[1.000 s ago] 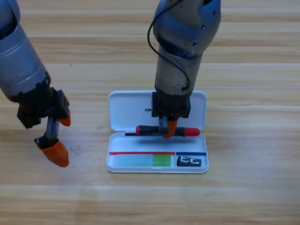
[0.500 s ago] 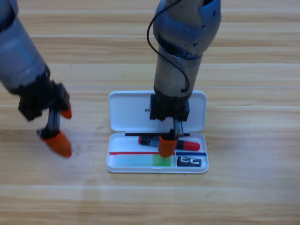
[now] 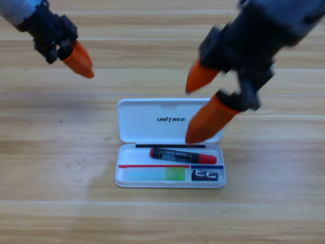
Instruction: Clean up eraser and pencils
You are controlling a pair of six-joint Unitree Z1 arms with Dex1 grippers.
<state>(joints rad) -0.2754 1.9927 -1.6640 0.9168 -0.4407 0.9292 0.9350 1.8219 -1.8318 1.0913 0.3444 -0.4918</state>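
Near the middle of the wooden table [image 3: 61,168] lies an open white case [image 3: 170,122], its lid folded back toward the far edge. In the tray half, the black marker [image 3: 182,155] with red ends rests slightly tilted along the back. In front of it the pale green strip [image 3: 155,174] lies flat on the left, and the black eraser [image 3: 207,175] sits in the front right corner. The right hand [image 3: 189,113] hangs above the lid's right side, orange jaws spread apart, holding nothing. The left hand [image 3: 84,66] moves by the table's far left corner; whether it is open cannot be told.
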